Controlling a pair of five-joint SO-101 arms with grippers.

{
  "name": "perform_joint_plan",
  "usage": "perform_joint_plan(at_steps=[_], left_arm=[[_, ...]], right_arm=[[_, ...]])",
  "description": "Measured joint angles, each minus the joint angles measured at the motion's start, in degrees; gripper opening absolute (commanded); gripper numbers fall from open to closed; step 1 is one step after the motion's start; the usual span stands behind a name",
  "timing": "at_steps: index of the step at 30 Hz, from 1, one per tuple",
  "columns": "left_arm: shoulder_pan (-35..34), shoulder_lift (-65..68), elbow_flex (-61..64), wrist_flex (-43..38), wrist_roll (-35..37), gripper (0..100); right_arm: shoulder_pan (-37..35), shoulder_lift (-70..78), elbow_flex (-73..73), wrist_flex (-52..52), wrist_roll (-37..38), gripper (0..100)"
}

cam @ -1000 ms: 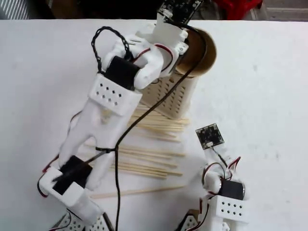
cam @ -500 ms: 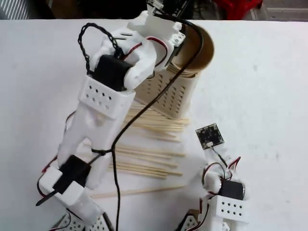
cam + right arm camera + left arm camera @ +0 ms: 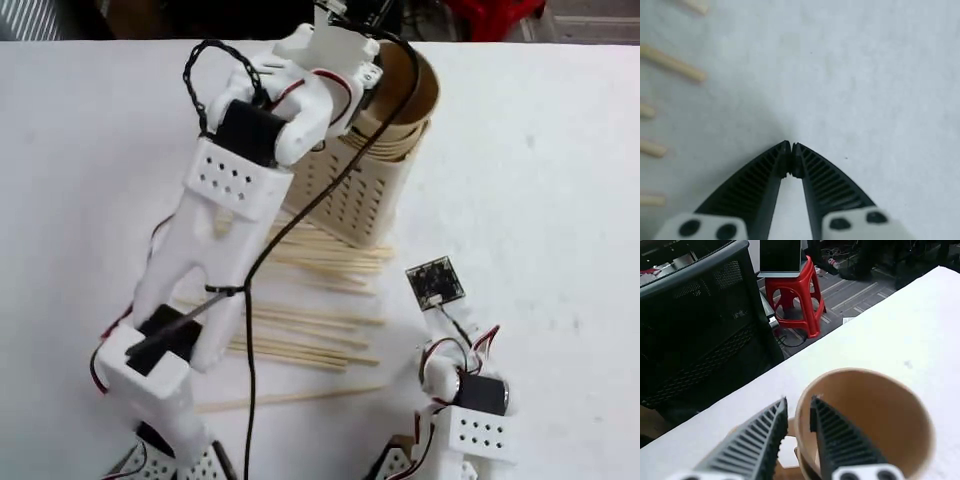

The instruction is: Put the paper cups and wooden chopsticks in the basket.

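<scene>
A white table (image 3: 560, 180) stands in front of a red stool (image 3: 792, 292) and a black mesh chair (image 3: 695, 330). The left gripper (image 3: 799, 412) has its jaws drawn narrow on the rim of a paper cup (image 3: 880, 425), one jaw inside the wall and one outside. Below those jaws the cup sits tilted in the mouth of the basket (image 3: 360, 200), on other cup rims. The right gripper (image 3: 790, 150) hangs over the table, jaws pressed together with nothing between them. Loose wooden chopsticks (image 3: 310, 340) lie on the table, their ends off to one side of those jaws, none touching.
</scene>
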Motion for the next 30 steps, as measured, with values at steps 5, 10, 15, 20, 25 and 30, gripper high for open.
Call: perform_joint_plan(at_steps=[5,10,15,20,25,30], left_arm=[[0.00,0.62,-5.27,-0.09,0.00,10],[-1.93,0.62,-9.23,2.99,0.00,10],[-7.65,-0.53,-16.70,20.13,0.00,10],[-14.24,-5.10,-19.87,37.63,0.00,10],[-24.70,-12.84,-6.42,39.12,0.00,10],[-30.51,-23.65,20.40,34.64,-2.02,11]], right_arm=[[0.00,0.00,0.00,0.00,0.00,2.1],[0.00,0.00,0.00,0.00,0.00,2.1],[0.00,0.00,0.00,0.00,0.00,2.1],[0.00,0.00,0.00,0.00,0.00,2.1],[0.70,-0.97,0.00,-1.85,0.00,2.2],[5.45,-6.68,-4.92,-1.85,0.00,11.9]])
